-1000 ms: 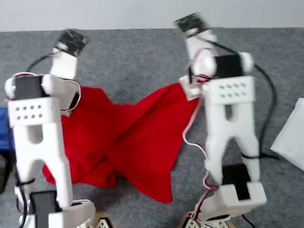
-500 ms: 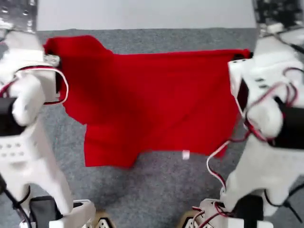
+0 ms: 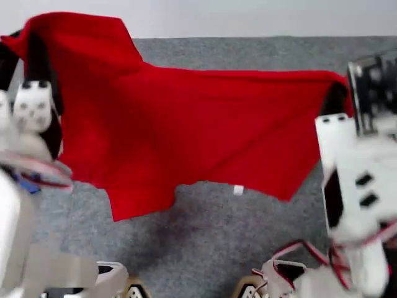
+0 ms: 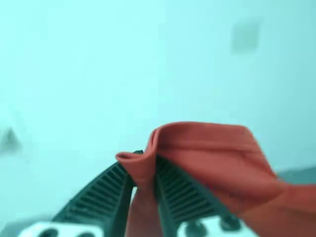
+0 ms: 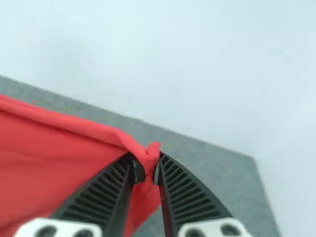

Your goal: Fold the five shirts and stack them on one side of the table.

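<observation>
Red shirt stretched wide in the air over the grey desk. Left pincer clamped on one top corner, right pincer clamped on the other. Hem probably clear of the desk.

I work at what looks like a robotics lab bench, not a home: the table under me is covered in plain grey felt-like matting, and behind it stands a plain pale wall. My right arm is a white hard-plastic shell with dark slots in it, and red and white wires loop loose by its base at the table's near edge.
</observation>
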